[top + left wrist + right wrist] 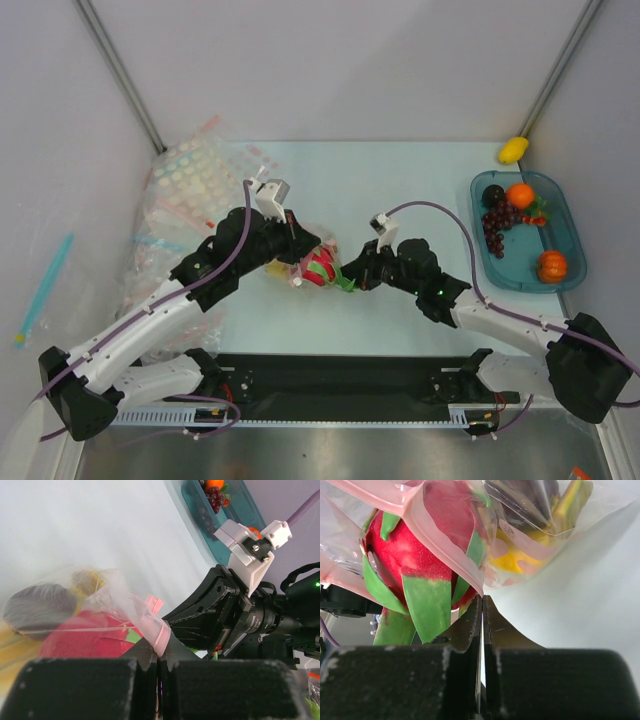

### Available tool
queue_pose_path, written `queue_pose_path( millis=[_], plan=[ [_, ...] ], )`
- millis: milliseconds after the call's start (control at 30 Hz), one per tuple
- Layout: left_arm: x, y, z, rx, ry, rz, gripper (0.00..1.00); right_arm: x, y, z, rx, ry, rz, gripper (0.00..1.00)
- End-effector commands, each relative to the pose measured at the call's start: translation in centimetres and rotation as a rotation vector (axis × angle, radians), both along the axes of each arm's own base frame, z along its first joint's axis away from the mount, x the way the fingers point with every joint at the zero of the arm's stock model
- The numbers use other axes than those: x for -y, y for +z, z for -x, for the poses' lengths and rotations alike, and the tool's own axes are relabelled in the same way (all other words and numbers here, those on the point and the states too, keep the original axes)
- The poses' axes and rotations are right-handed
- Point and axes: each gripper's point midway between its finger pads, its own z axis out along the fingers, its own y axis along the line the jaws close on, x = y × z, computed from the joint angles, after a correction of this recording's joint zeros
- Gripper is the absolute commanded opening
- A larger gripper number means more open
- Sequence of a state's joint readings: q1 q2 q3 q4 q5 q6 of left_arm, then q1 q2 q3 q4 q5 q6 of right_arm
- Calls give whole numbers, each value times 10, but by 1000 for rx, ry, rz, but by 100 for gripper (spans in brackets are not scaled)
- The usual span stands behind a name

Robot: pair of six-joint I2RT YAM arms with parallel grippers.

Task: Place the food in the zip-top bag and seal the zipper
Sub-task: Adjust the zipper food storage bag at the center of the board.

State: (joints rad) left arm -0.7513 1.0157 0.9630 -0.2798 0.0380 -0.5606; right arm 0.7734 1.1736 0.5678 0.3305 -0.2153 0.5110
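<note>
Both jaws pinch the zip-top bag [112, 587] holding dragon fruit [415, 555], banana [512, 562] and dark fruit [35, 605].

Spare bags [195, 185] left, tray [515, 264] right, zip-top bag [303, 255] centre — far table [400, 175] open.

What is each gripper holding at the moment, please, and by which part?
Both hold the bag by its zipper: the left gripper and the right gripper each pinch the pink strip along the mouth.
</note>
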Motion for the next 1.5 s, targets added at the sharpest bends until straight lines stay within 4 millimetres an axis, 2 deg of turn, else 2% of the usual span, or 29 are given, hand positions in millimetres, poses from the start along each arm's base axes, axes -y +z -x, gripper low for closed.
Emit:
queue_pose_path(
  millis=[0,200,233,267,300,333,367,400,433,467,500,533,567,633,700,800,967,1033,1100,1167,1200,1233,1267,1300,1333,1367,1400,1433,1467],
  plan=[
    [6,38,-6,71,2,95,0,-3,44,-6,109,-13,-71,0],
    [4,36,-11,65,21,75,0,6,51,-3,127,-30,-57,0],
    [4,35,-11,62,27,70,0,7,59,-4,135,-37,-59,0],
    [3,34,-12,61,30,66,0,13,52,-4,113,-54,-14,0],
    [4,34,-13,59,31,64,0,16,54,-4,103,-68,5,0],
    [4,36,-13,60,31,65,0,22,74,-10,115,-115,1,0],
    [5,37,-14,59,31,62,0,25,82,-10,103,-131,14,0],
    [7,34,-16,46,31,51,0,34,69,-3,42,-129,99,0],
    [7,33,-17,35,33,41,0,36,73,-1,28,-128,117,0],
    [8,39,-18,42,27,44,0,36,103,-1,48,-129,94,0],
    [10,38,-19,33,23,40,0,42,97,6,4,-125,144,0],
    [11,38,-21,24,21,34,0,44,104,6,-5,-130,156,0],
    [13,37,-20,17,13,31,0,46,127,6,9,-134,140,0],
    [17,32,-18,-5,-11,18,0,56,133,6,-20,-146,176,0],
    [15,38,-18,-5,-7,20,0,65,148,-2,-16,-177,172,0],
    [8,55,-15,18,11,29,0,71,159,-12,-15,-185,142,0],
    [-30,89,-16,85,148,-24,0,60,157,-18,-38,-131,118,0],
    [-43,96,-20,115,215,-26,0,52,153,-22,-46,-110,115,0],
    [-46,104,-20,150,229,3,0,48,152,-27,-35,-101,113,0],
    [-42,97,-22,147,223,1,0,52,144,-36,-36,-130,129,0],
    [-36,94,-27,151,214,10,0,53,145,-42,-14,-143,121,4],
    [-31,76,-29,130,205,-8,0,57,144,-45,3,-163,119,16],
    [-24,67,-30,119,177,-4,1,61,136,-53,13,-185,117,20],
    [-16,65,-34,137,166,25,0,66,132,-56,20,-201,115,22],
    [-10,38,-37,101,152,4,0,72,133,-57,42,-215,105,27],
    [-5,31,-37,97,136,13,0,84,115,-63,25,-249,121,29],
    [1,30,-39,101,127,41,0,89,118,-67,55,-274,106,30],
    [8,16,-40,68,109,37,0,101,116,-73,62,-329,108,33],
    [13,15,-40,70,84,41,0,112,121,-71,83,-375,94,35]
  ],
)
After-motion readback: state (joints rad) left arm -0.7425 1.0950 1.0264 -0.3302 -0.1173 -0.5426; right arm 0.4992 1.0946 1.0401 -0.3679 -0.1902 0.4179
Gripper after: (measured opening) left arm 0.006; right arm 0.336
